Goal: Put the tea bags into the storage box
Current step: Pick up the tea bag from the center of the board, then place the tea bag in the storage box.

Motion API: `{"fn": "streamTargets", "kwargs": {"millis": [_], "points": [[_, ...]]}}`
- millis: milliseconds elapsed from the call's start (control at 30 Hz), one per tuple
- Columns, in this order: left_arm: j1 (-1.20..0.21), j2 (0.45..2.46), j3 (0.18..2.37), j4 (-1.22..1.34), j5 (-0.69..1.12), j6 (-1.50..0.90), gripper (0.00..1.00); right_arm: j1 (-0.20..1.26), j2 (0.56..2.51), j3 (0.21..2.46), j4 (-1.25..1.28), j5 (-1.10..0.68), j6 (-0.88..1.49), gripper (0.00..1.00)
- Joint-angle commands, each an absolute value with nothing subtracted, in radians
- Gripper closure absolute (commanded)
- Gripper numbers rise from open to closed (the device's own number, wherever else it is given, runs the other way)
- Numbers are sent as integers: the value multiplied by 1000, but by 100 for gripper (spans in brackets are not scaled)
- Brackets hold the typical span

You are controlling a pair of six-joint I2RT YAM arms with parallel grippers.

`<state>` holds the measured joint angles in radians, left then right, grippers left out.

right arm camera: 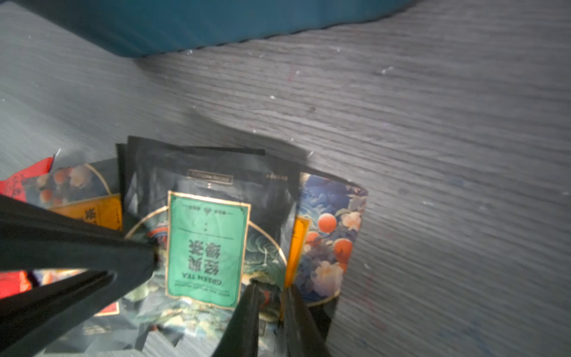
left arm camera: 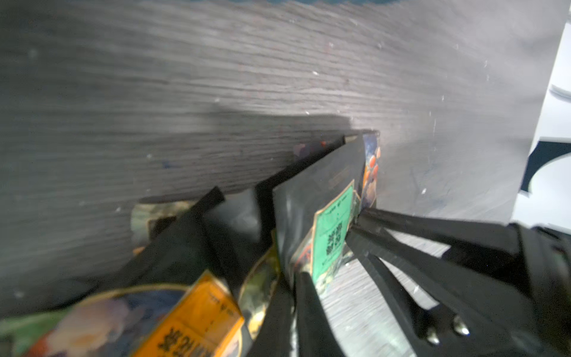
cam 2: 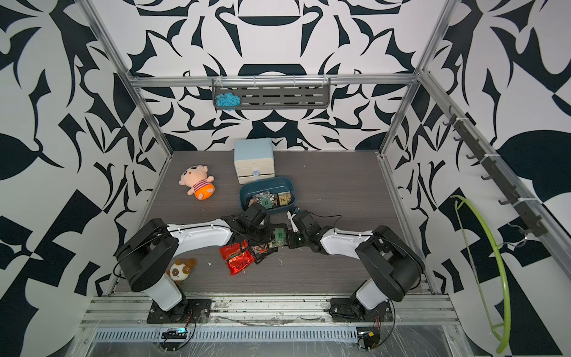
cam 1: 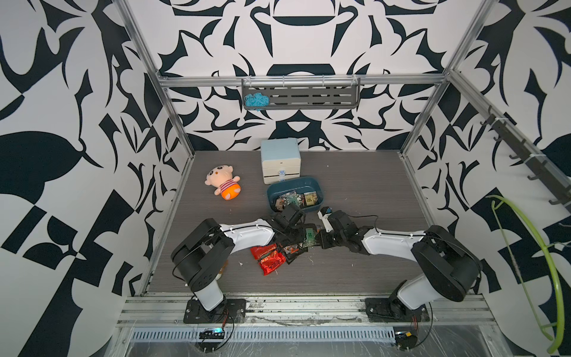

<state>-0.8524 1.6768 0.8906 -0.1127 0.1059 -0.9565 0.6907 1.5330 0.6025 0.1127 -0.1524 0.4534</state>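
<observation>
Top views, both, show desk with storage box at mid-desk, just beside drawer cabinet, which stands at the back edge. Several tea bags lie inside the box. Remaining loose pile, incl. red foil sachets, sits mid-width toward the front edge, near the box but apart. Top item: green-label sachet. Status, left gripper: jaws closed on one edge of it. Status, right gripper: jaws nearly together on the opposite edge; a 2nd sachet behind may be caught too. Step in hand, est.: separating one sachet from the pile. Next move req.: one gripper releases; the other lifts clear, carries over the box rim, opens.
</observation>
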Motion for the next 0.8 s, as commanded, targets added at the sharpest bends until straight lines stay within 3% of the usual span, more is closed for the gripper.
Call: {"fn": "streamTargets", "kwargs": {"millis": [0, 233, 433, 767], "points": [[-856, 1644, 884, -122, 118, -948, 99, 699, 1491, 599, 106, -171, 428, 78], [-858, 1542, 859, -181, 97, -938, 100, 699, 1410, 559, 107, -88, 433, 76], [-857, 1385, 827, -278, 55, -931, 100, 699, 1298, 511, 72, 84, 458, 68], [-857, 1164, 915, -500, -59, -841, 100, 699, 1123, 433, 63, 247, 485, 64]]}}
